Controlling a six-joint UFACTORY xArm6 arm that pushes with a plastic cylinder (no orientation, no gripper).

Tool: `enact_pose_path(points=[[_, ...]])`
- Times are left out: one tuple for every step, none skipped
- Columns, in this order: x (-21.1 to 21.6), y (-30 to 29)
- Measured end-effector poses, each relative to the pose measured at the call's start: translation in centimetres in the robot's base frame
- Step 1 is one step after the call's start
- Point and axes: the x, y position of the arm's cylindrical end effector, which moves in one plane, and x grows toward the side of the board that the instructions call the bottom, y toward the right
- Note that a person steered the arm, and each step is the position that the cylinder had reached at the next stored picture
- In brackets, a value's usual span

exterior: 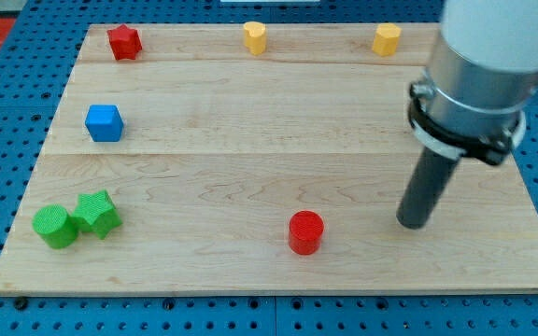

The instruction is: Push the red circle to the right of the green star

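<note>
The red circle [305,232] lies near the board's bottom edge, a little right of the middle. The green star [97,214] sits at the bottom left, touching a green circle [55,226] on its left. My tip [413,223] rests on the board to the right of the red circle, about a hundred pixels away and slightly higher in the view. It touches no block.
A red star [124,42] lies at the top left. A yellow heart [254,37] and a yellow hexagon [387,39] lie along the top edge. A blue cube [104,123] sits at the left. The wooden board [250,140] rests on a blue pegboard.
</note>
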Motion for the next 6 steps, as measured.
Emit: enact_pose_path(points=[[0.9,-6.9],[0.8,-12.5],[0.5,-16.0],[-0.7,-23.9],[-1.2,-24.9],[-1.9,-25.6]])
